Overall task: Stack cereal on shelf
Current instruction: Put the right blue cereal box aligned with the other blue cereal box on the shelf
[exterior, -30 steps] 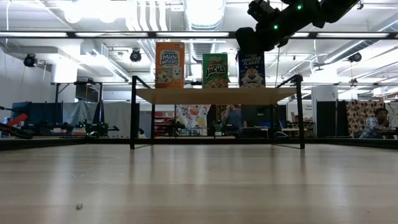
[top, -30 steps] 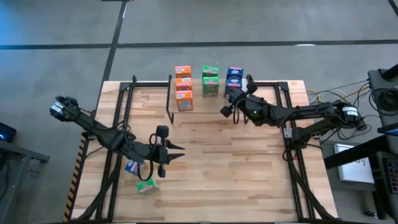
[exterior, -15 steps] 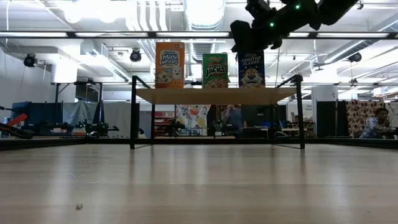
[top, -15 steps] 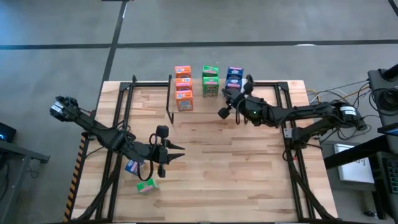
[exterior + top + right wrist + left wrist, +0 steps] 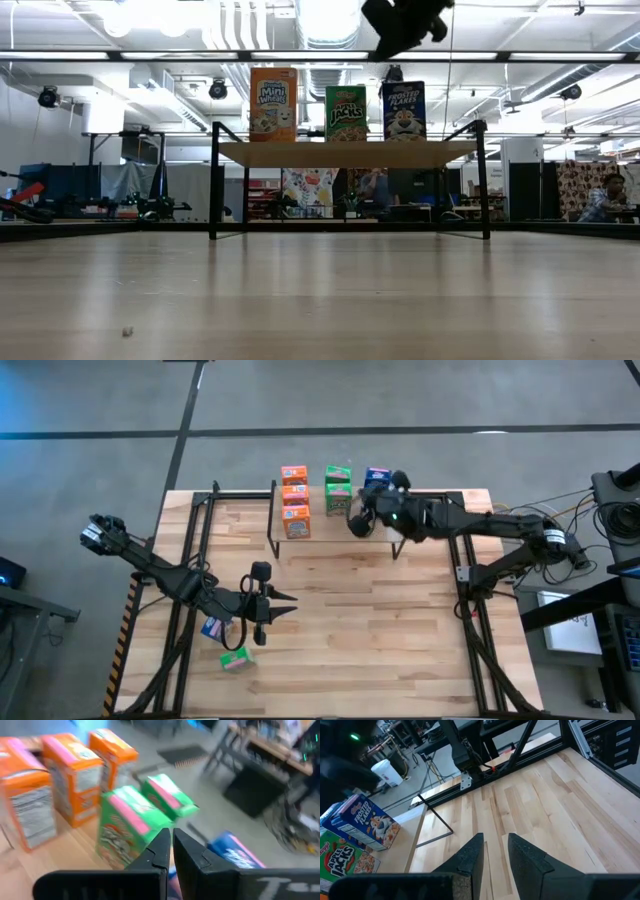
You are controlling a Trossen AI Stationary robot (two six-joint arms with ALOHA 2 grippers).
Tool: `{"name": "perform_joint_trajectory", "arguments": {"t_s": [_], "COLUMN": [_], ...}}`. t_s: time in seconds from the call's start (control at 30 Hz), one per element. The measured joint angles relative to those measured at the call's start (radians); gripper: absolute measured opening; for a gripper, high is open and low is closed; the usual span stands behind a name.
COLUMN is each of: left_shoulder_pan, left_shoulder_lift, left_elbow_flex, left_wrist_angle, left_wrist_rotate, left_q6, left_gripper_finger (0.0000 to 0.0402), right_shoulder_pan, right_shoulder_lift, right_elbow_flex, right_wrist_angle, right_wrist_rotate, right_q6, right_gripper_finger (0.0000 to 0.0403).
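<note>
Standing on the shelf: three orange boxes, two green.

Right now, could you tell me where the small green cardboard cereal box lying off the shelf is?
In the high view, the green cereal box lies on the wooden table's near-left part, just in front of a blue cereal box and the left gripper.

Even, bright overhead light covers the high view; shadows on the table are faint and short; in the low view ceiling lamps glare white and the near tabletop is soft, out of focus; the right wrist view is smeared with motion blur; the left wrist view is crisp, its far corners slightly bowed.
</note>
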Motion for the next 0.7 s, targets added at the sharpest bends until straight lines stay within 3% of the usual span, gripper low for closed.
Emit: {"name": "perform_joint_trajectory", "arguments": {"t_s": [0.1, 0.23, 0.37, 0.7], "left_shoulder_pan": [0.000, 0.000, 0.000, 0.000], "left_shoulder_lift": [0.000, 0.000, 0.000, 0.000], "left_elbow_flex": [0.000, 0.000, 0.000, 0.000], "left_wrist_angle": [0.001, 0.002, 0.002, 0.001], "left_wrist_rotate": [0.000, 0.000, 0.000, 0.000], "left_q6": [0.000, 0.000, 0.000, -0.004], "left_gripper_finger": [0.0072, 0.0072, 0.0072, 0.0072], "right_shoulder_pan": [-0.031, -0.083, -0.124, -0.152], "right_shoulder_lift": [0.049, 0.131, 0.207, 0.323], "right_elbow_flex": [0.148, 0.311, 0.443, 0.645], "right_wrist_angle": [-0.211, -0.398, -0.519, -0.731], "right_wrist_rotate": [-0.023, -0.148, -0.241, -0.293], "right_q6": [0.074, 0.124, 0.127, 0.115], "right_gripper_finger": [0.0012, 0.0012, 0.0012, 0.0012]}}
